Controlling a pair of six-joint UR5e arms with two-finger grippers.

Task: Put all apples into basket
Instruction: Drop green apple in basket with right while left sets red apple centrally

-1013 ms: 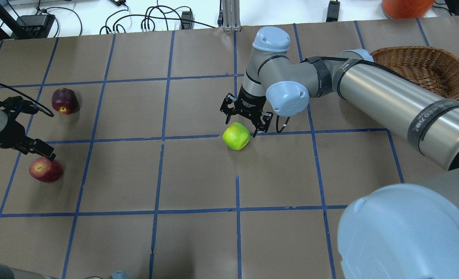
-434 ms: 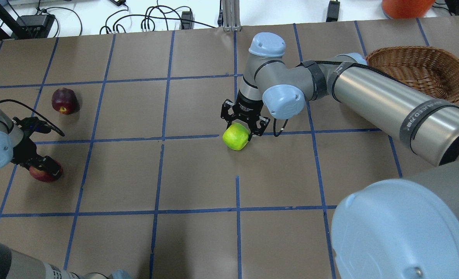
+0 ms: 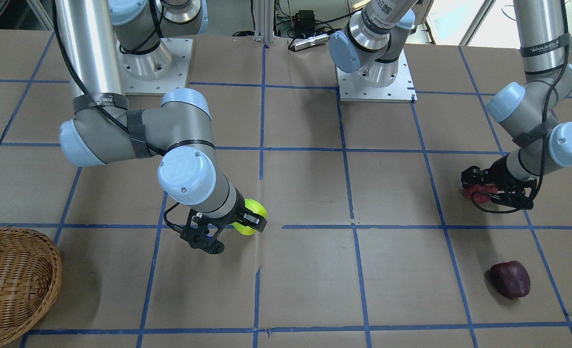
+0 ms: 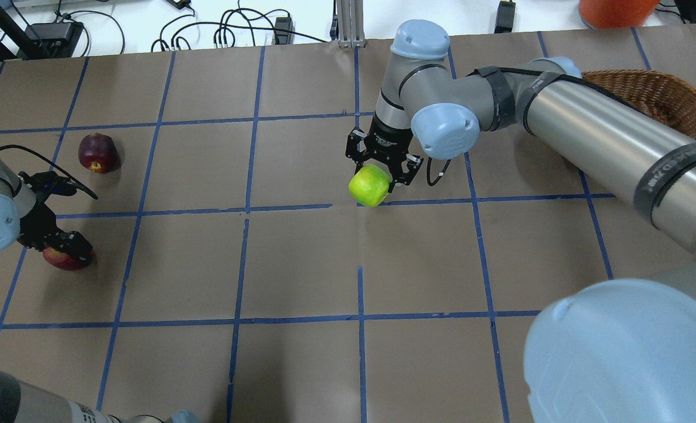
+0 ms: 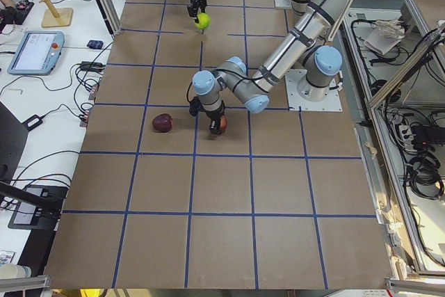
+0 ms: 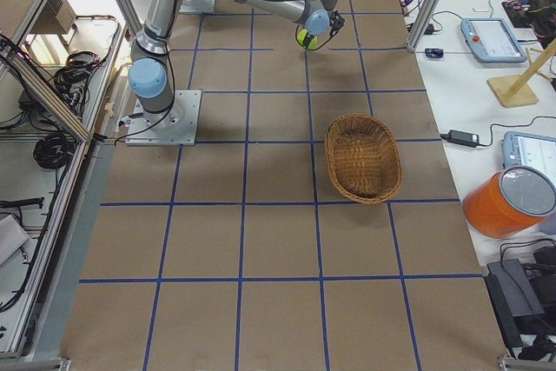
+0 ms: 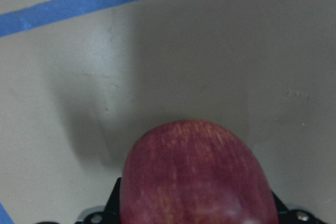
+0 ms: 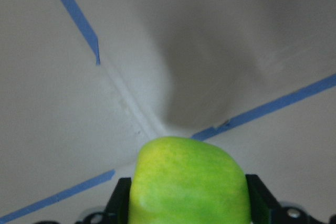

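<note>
clenching the right gripper (image 4: 383, 171) on the firm, waxy green apple (image 4: 370, 187) just off the table (image 4: 301, 264), well apart from the basket (image 4: 665, 97), and straddling the red apple (image 4: 69, 259) with the left gripper (image 4: 60, 247), squeeze impossible to tell; probably light but slippery, best pinched across the widest middle.

table (image 4: 301, 264): brown cover, blue tape grid (image 4: 360, 294) | side bench (image 6: 486, 110): white, tablet (image 6: 491, 39) | orange bucket (image 6: 508, 202)
</note>
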